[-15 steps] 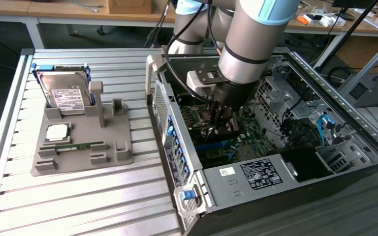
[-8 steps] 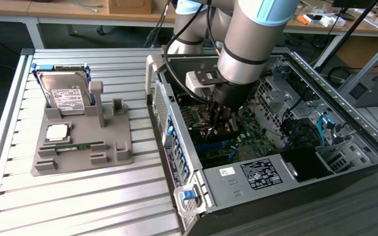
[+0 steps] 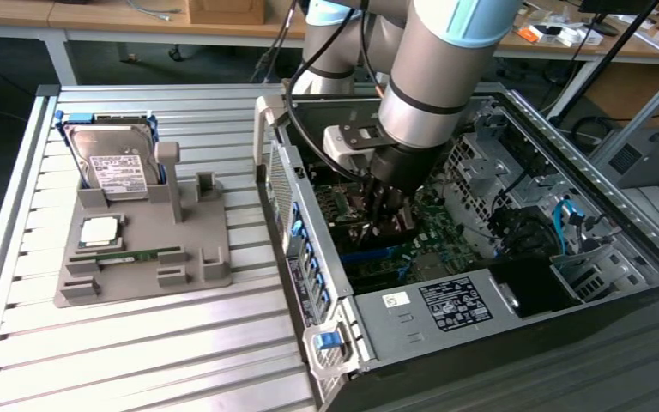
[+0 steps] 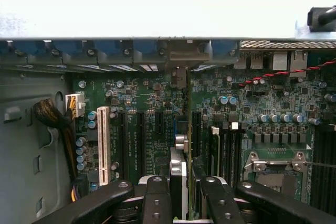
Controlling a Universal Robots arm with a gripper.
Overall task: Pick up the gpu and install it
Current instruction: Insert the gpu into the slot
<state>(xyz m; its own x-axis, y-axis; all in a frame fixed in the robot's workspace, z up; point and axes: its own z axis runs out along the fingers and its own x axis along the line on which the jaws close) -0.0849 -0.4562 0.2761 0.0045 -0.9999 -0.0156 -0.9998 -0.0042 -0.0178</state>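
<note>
- Far on the exterior view's left: ribbed metal table (image 3: 135, 343) carrying a grey parts fixture (image 3: 147, 257).
- On that fixture: silver hard drive (image 3: 117, 167) propped upright at the back, square CPU chip (image 3: 100, 230) flat in the middle, RAM stick (image 3: 135, 255) lying flat in front. None of these in the way.
- Middle of the exterior view: open PC case (image 3: 444, 300) lying on its side, motherboard (image 4: 152, 114) facing up.
- Arm reaching down into the case, end effector (image 3: 381, 210) low over the board.
- End effector (image 4: 186, 192) at a narrow setting, clamped on the gpu (image 4: 181, 171), seen edge-on between the fingers (image 4: 157, 198) in the wrist view.
- Gpu held upright on its edge, running toward the case's rear wall, right above the expansion slots and apparently lined up with 1 slot; contact with the slot not clear.
- Step in hand, as judged: insertion phase, pickup done, card not visibly seated.
- Next move calls for exact alignment of the card edge with the slot and the bracket with the rear opening, then a straight push down.
- Near the card: white PCI slot (image 4: 103, 145) on 1 side, memory slots and CPU socket (image 4: 275, 166) on the other; tight clearance.
- Exterior view's right: drive cage, blue cable (image 3: 561, 223), power supply label (image 3: 456, 305); all apart from the card.
</note>
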